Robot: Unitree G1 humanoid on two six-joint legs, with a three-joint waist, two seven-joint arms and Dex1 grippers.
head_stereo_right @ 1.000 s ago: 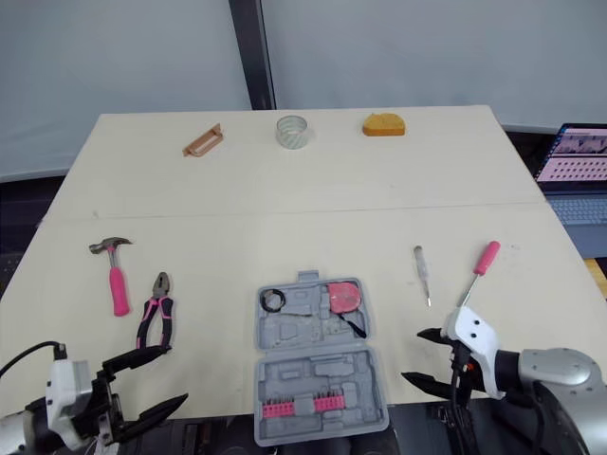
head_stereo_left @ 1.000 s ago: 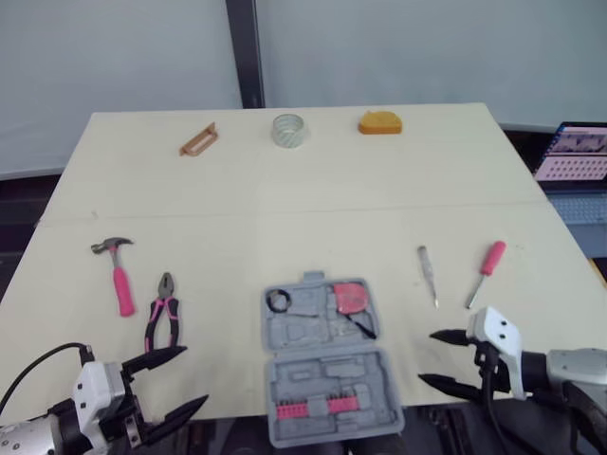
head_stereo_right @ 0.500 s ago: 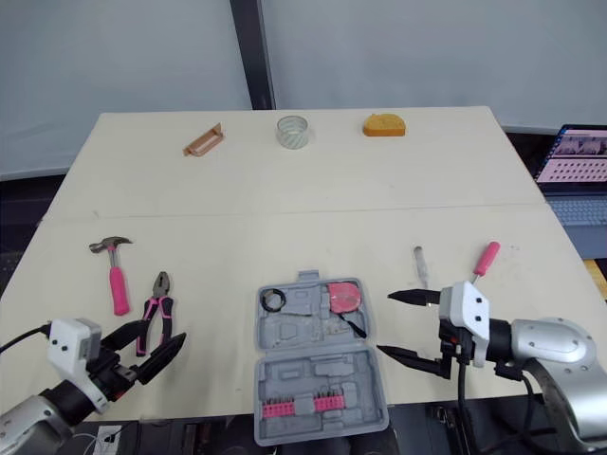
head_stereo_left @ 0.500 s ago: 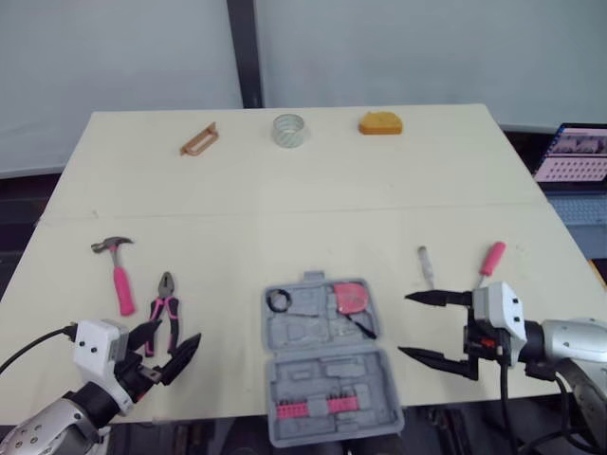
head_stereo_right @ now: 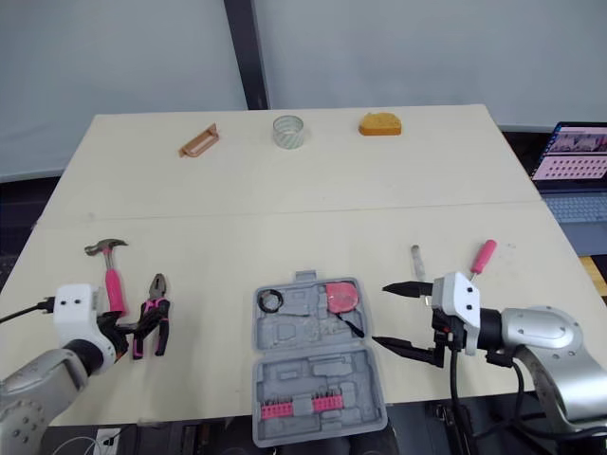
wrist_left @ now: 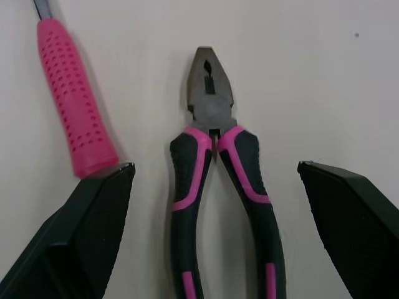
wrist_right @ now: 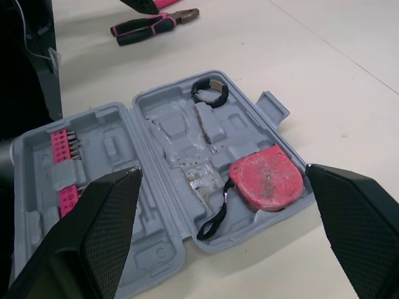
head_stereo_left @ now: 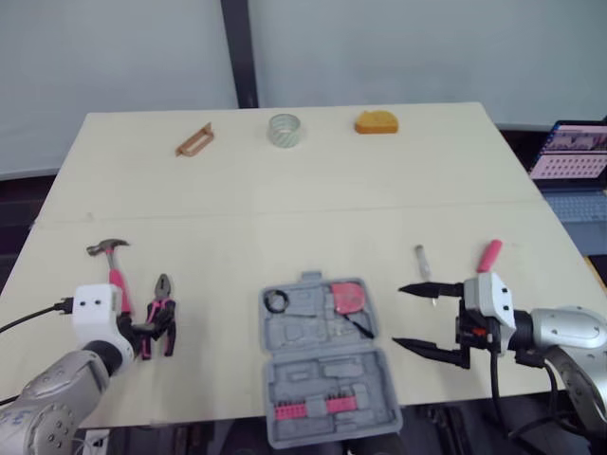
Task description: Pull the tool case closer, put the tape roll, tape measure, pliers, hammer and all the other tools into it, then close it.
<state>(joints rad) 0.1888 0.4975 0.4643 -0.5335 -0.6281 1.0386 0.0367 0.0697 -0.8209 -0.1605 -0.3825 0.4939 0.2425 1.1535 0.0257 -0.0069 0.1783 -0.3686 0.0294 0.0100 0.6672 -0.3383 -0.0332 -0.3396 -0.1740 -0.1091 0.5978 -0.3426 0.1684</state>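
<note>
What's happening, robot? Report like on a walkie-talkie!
Left gripper open, straddling the pliers. Right gripper open beside the open tool case, tape measure inside. Hammer handle close beside the left gripper.

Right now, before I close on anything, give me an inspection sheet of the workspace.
Surface: pale table, seam across it.
Job's things: case open at near edge, tape measure and black roll inside; hammer and pliers to its left; pink screwdriver and small grey tool to its right; tape roll at far edge.
Clutter: brown handle, orange block, far edge.
Grippers: left gripper open, straddling pliers; right gripper open beside case.
Cables: black cable off left arm, second cable below right arm.
Surroundings: laptop at right; grey wall behind.
</note>
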